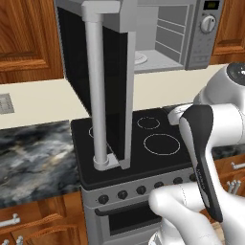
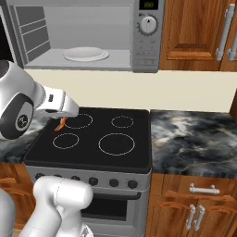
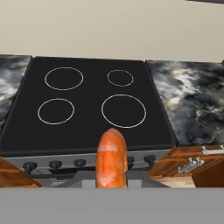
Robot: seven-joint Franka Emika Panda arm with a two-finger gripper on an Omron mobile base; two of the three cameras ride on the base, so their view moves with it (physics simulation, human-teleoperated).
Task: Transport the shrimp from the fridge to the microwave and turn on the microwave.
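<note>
Item: shrimp (image 3: pixel 112 158), orange, clamped between my gripper (image 2: pixel 63 121) with jaws nearly shut on it, carried in front of the stove (image 2: pixel 92 139), lower than the microwave (image 2: pixel 147 34).

Handling, my judgement: I lift it well above the stove, keep right of the open microwave door (image 1: pixel 98 81), enter the cavity level, and release low over the plate so it neither rolls nor bounces.

Container: microwave, above the stove, door swung wide; inside, one white plate (image 2: pixel 85 54) on the floor, nothing on it.
</note>
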